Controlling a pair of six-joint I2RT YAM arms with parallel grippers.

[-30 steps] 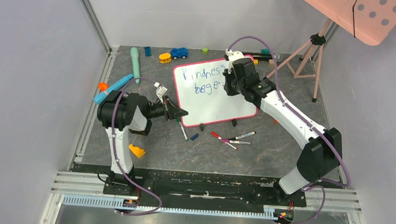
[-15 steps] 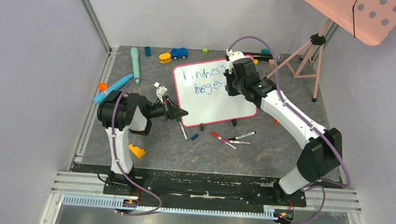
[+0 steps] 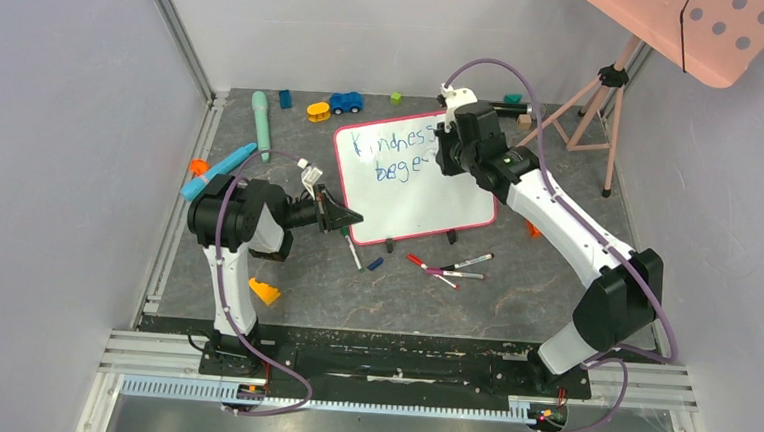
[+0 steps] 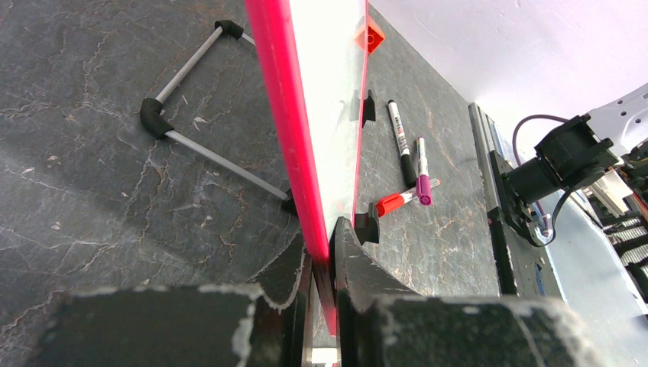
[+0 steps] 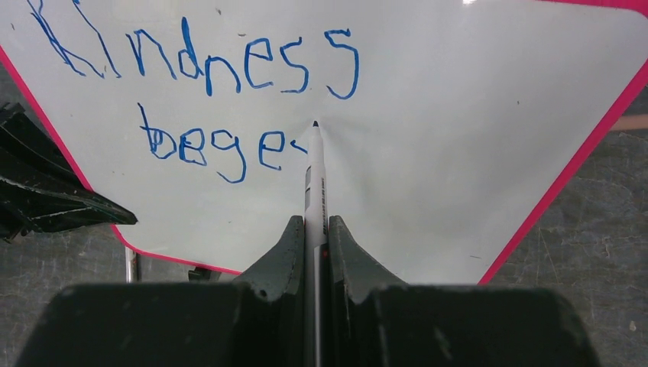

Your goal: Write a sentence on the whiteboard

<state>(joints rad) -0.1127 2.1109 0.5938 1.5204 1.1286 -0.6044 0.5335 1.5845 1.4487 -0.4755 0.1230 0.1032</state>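
Blue words (image 5: 229,84) ended just left of your marker (image 5: 315,176) tip. Your right gripper (image 5: 312,226) squeezed the marker, pointing at the whiteboard (image 5: 458,115); your left gripper (image 4: 325,238) pinched its edge.

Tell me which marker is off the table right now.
The marker clamped in the right hand, its tip pointed at the whiteboard beside the blue writing. The other markers lie loose on the table in front of it.

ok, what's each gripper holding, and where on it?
Left gripper clamps the whiteboard by its pink frame, left edge near the bottom corner. Right gripper pinches a marker by its barrel, tip toward the board.
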